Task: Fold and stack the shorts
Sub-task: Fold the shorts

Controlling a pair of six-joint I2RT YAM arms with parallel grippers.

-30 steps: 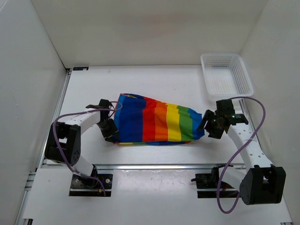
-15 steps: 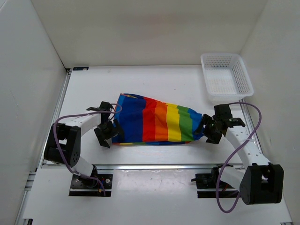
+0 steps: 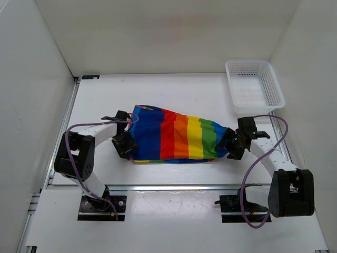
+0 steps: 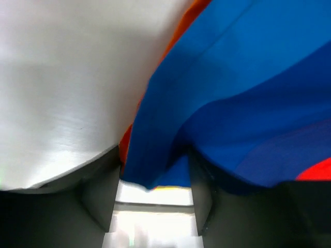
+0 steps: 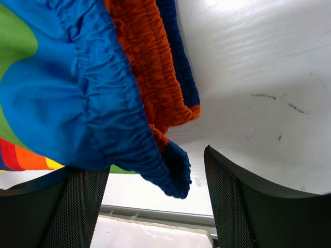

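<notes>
setting: white table point(image 3: 200, 95) boxed in by plain white walls, pretty bare setup.
shorts: the shorts point(image 3: 176, 138) lie mostly flat between the left gripper point(image 3: 125, 143) and the right gripper point(image 3: 233, 143). the blue end is at the left one and the green end and waistband are at the right one.
left grip: spread apart, not pinching anything yet. in the wrist view a blue fold droops into the gap between its fingers point(image 4: 101, 194), with a bit of orange peeking out just beside the left finger.
right grip: also spread wide. the gathered blue waistband corner hangs down between the mesh pads point(image 5: 77, 206), and i can't see it touching either one.
basket: the white mesh basket point(image 3: 255, 84) sits out past the right gripper, well apart from the cloth.
how it'll handle: my guess is light, thin and floppy. it'll sag the second it's lifted, and the layers will probably slide over each other.
where to grab: the elastic waistband looks thicker and ruched, so that's probably the best bite on the right. on the left, go for the hem edge already sitting in the gap.
watch out: i'd close deep enough to catch both layers. pinch only the top one and the shorts likely peel open mid-fold.
</notes>
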